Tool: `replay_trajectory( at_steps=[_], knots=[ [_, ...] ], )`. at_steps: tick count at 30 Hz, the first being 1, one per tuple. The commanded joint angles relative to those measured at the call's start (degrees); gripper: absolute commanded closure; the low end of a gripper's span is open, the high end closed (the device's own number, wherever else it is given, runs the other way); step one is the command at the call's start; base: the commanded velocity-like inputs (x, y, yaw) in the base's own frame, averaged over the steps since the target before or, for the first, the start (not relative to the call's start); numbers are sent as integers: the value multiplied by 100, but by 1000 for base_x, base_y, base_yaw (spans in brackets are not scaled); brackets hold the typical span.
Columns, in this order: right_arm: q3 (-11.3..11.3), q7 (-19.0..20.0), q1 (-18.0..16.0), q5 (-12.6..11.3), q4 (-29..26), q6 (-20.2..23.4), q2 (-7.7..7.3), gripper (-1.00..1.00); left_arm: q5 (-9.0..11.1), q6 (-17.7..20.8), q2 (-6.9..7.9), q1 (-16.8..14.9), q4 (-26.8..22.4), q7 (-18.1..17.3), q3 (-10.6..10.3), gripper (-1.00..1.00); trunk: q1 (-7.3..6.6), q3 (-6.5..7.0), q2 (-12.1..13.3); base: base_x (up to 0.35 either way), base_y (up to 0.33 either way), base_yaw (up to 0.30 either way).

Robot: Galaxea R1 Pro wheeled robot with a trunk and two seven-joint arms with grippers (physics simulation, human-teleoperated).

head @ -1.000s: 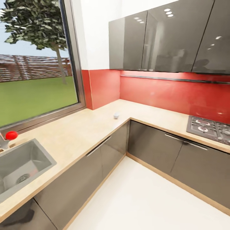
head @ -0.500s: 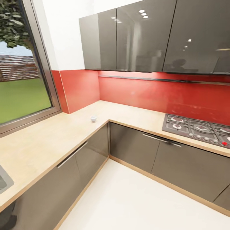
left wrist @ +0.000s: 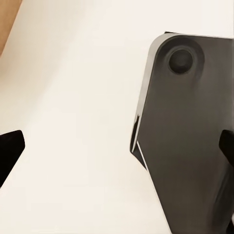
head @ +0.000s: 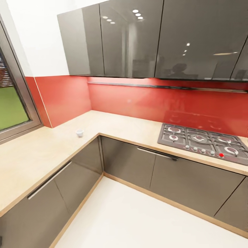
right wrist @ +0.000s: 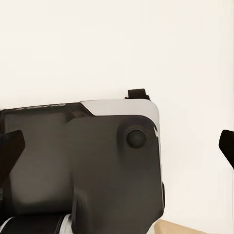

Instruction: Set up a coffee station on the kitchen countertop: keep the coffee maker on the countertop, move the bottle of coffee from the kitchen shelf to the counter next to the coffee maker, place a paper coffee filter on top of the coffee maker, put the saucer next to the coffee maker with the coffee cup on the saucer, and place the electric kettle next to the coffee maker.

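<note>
Coffee cup (head: 79, 132) stands left of centre on the kitchen countertop (head: 31, 155). Left gripper (left wrist: 117, 146) and right gripper (right wrist: 117, 146) fingertips spread wide, over pale floor (head: 137, 220), empty.

L pincer (left wrist: 117, 151) tips wide apart over pale floor (left wrist: 73, 97), grey robot base (left wrist: 190, 146).

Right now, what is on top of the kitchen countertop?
On the kitchen countertop stands a small white cup near the inner corner, and a gas hob is set into it to the right. The cup's inside cannot be seen.
</note>
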Motion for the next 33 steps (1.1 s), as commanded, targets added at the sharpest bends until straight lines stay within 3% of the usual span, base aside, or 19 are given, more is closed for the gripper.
replay_trajectory(
  at_steps=[1, 10, 24, 33],
  knots=[
    [-47, 20, -1, 64, -10, 25, 5, -100, -24, -9, -4, 1, -9, 10, 25, -100, 5, -11, -10, 250, -239, -4],
    [-46, 21, -1, 68, -10, 24, 11, -100, -24, -9, 3, 1, -9, 17, 25, -100, 5, -11, -10, 254, -235, 35],
    [-46, 4, -1, 69, -10, 24, 11, -100, 20, -11, 11, 1, -9, 18, 69, -100, 5, -11, -10, 246, -239, 263],
    [-46, 4, -1, 69, -10, 24, 11, -100, 34, -17, 13, 1, -9, 18, 78, -100, 5, -11, -10, 36, -309, 276]
  ],
)
